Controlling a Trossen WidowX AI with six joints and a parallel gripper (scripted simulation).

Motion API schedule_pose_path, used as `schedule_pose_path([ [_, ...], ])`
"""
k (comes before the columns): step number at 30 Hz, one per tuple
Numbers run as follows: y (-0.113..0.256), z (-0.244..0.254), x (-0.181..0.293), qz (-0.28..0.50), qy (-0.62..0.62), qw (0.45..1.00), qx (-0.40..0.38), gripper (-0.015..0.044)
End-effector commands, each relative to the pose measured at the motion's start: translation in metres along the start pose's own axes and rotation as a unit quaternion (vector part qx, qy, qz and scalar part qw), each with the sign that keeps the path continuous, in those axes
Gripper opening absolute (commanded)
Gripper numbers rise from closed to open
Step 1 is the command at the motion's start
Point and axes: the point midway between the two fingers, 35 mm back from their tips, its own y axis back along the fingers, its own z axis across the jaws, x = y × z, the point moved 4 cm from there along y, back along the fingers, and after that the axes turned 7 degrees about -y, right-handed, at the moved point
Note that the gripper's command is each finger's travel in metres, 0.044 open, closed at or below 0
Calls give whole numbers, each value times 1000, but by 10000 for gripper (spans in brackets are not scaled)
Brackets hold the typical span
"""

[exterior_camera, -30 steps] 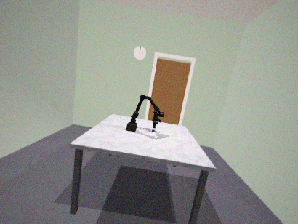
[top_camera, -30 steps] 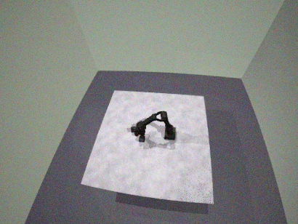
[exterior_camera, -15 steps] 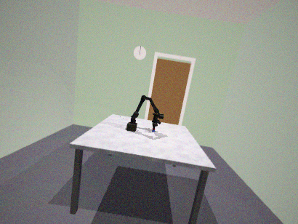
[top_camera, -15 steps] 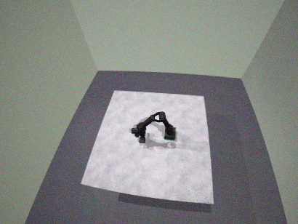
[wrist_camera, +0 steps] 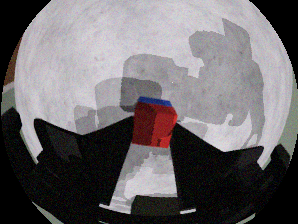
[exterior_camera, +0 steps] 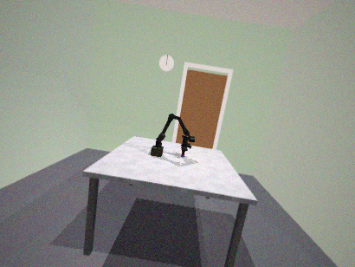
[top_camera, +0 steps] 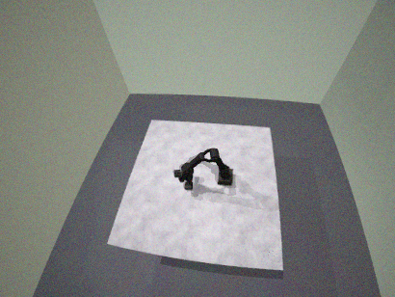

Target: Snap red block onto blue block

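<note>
The red block (wrist_camera: 155, 131) is held between the two black fingers of my gripper (wrist_camera: 152, 123) (exterior_camera: 183, 152) (top_camera: 189, 186), which is shut on it. The blue block (wrist_camera: 156, 102) (exterior_camera: 183, 156) is right below the red block. In the wrist view only a thin blue strip shows past the red block's far edge; the red block hides the rest. The two look lined up or nearly so. Whether they touch or are fully joined I cannot tell. In the top view the arm hides both blocks.
The white table (top_camera: 193, 231) (exterior_camera: 173, 177) carries the black arm, whose base (top_camera: 224, 177) (exterior_camera: 157, 151) stands to one side of the blocks. The arm's shadows fall across the table top around the blocks. The table's edges are well away from the gripper.
</note>
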Motion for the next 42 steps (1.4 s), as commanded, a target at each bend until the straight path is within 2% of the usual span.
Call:
schedule_pose_path([
  [1,-2,0,0,1,-2,1000,-1,0],
  [19,-3,0,0,1,0,1000,0,0],
  [27,-3,0,0,1,0,1000,0,210],
  [34,-3,0,0,1,0,1000,0,220],
  [36,7,0,-2,1,0,1000,0,220],
  [42,96,0,-1,1,-2,1000,-1,220],
])
